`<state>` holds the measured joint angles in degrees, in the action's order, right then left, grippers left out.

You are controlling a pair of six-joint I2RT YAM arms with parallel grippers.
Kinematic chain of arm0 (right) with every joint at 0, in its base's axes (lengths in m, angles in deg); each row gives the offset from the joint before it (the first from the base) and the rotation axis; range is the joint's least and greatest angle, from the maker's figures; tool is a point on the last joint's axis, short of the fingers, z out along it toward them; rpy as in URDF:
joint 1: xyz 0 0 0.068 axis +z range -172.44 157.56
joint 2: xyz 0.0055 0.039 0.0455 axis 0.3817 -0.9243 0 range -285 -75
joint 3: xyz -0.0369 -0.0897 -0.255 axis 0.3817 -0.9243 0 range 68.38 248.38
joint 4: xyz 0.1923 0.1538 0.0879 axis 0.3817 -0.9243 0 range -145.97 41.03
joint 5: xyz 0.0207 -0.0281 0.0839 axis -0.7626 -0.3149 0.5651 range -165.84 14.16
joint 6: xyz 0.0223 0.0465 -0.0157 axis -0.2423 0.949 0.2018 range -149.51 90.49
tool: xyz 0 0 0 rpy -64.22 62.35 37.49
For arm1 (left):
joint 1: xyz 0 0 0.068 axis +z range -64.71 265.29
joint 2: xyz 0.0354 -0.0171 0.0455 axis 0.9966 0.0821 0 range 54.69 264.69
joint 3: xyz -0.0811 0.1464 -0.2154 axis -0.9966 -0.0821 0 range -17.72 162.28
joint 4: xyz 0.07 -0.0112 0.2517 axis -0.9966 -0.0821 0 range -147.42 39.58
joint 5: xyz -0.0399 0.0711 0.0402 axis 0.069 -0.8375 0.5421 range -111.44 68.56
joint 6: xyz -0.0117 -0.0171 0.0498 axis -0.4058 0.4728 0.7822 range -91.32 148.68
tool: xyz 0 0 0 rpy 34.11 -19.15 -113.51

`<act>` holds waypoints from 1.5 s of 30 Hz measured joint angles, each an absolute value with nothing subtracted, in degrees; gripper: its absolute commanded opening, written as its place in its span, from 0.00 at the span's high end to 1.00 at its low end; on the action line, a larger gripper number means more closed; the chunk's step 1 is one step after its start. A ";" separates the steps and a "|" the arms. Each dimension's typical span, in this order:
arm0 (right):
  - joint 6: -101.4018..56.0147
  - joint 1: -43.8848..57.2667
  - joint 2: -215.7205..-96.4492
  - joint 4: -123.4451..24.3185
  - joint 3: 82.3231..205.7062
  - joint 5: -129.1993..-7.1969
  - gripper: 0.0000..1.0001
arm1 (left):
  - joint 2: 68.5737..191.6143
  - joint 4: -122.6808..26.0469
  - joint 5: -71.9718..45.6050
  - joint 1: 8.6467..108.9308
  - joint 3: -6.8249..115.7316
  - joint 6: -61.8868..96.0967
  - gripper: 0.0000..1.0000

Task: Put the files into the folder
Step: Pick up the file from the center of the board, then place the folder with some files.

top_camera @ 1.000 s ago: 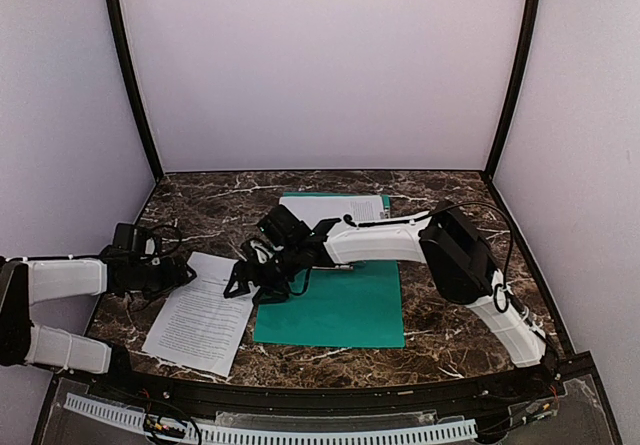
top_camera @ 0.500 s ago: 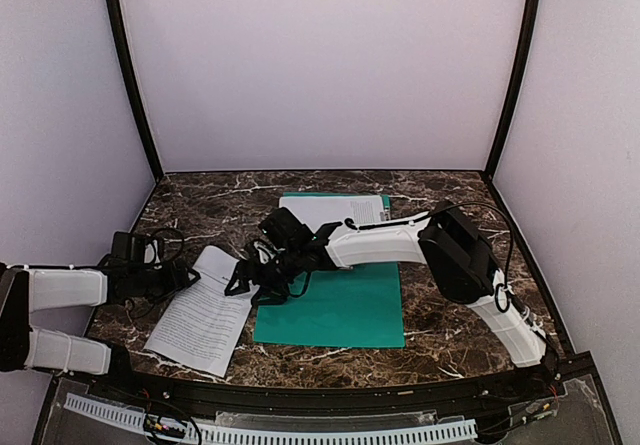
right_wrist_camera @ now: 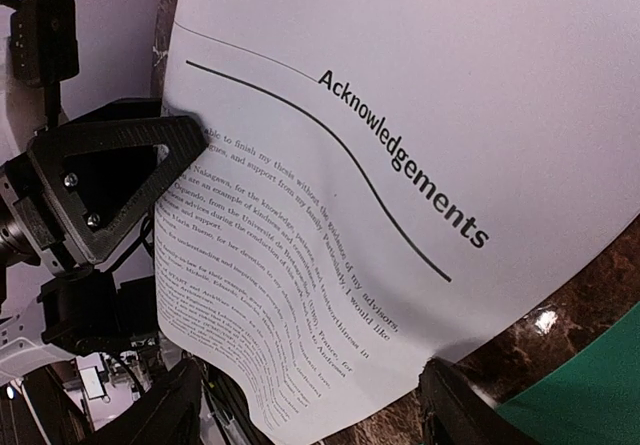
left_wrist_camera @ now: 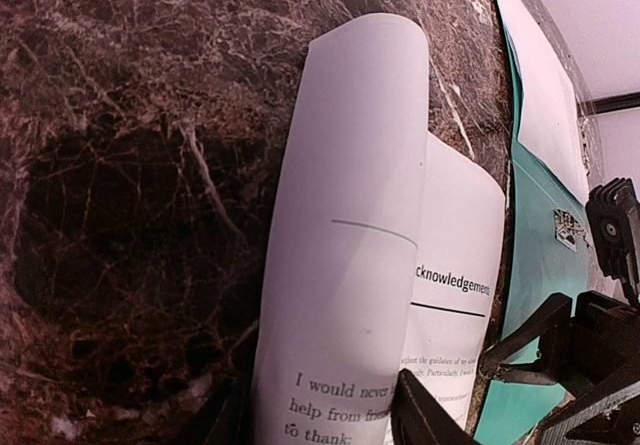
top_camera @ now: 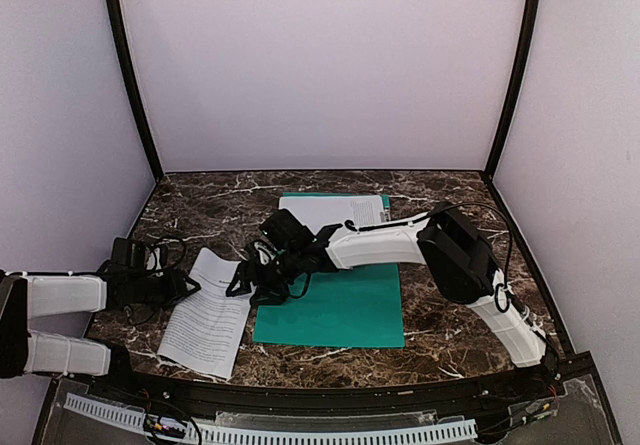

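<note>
Nearest you, a white slotted strip (top_camera: 300, 433) runs along the front edge. Then a dark marble table (top_camera: 200, 205) with white veins. The loose sheet (top_camera: 205, 315) lies front-left, buckled up into a hump, its heading side toward the folder (top_camera: 340, 310).

Your left gripper (top_camera: 185, 285) has its jaws partly apart with the sheet's left edge between them. Your right gripper (top_camera: 245, 283) is spread wide at the sheet's right edge, over the folder's left border.

The green folder lies flat mid-table. The second sheet (top_camera: 335, 208) rests on its far end. Behind, pale plain walls (top_camera: 320, 65) and black corner posts (top_camera: 128, 75).

Versus a second ago, the loose sheet looks narrower, its left side is pushed inward and raised, and the left jaws are closer together. The folder and far sheet are unchanged.
</note>
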<state>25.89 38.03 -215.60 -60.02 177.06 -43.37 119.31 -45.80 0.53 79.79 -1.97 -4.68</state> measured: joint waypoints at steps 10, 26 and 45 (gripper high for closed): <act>24.86 37.83 -215.31 -57.68 175.71 -43.06 0.22 | 115.75 -50.17 1.98 79.59 -2.62 -5.55 0.62; 15.42 34.82 -201.96 -56.65 160.34 -49.56 0.18 | 106.22 -53.40 7.37 79.49 4.96 -10.38 0.66; 15.88 32.89 -192.67 -36.80 147.03 -45.67 0.15 | 107.33 -45.38 14.78 73.80 13.05 -21.31 0.66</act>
<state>15.88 32.89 -192.67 -36.80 147.03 -45.67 107.33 -45.38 14.78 73.80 13.05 -21.31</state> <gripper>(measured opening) 0.850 0.341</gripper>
